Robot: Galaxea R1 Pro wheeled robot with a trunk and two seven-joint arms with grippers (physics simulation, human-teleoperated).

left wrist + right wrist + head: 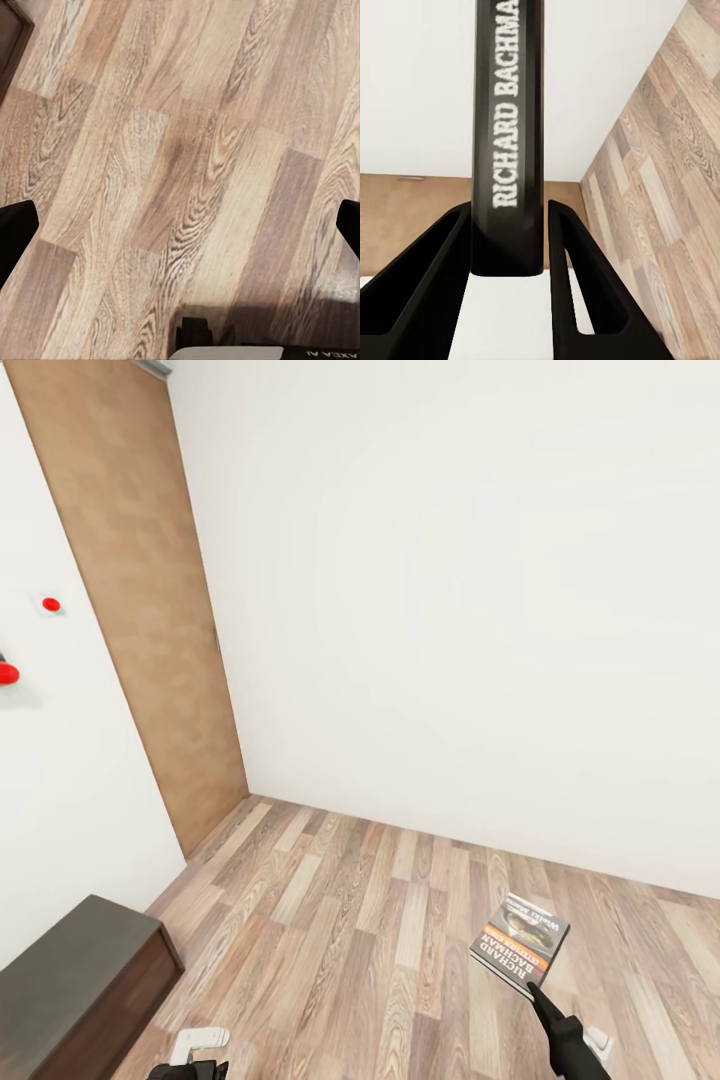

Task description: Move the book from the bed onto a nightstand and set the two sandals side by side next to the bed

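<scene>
The right gripper (508, 247) is reaching forward, pinching the book (520, 943) by its spine above the wood floor (380, 920). The left gripper (180, 232) is pointing floorward, fingers spread. A dark cabinet (70, 980) is standing beside the wooden door (140, 610).

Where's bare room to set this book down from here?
The dark cabinet top at lower left looks bare. The wood floor between it and the white wall is open. The right pincer grips the book; left pincer hangs open over floor.
</scene>
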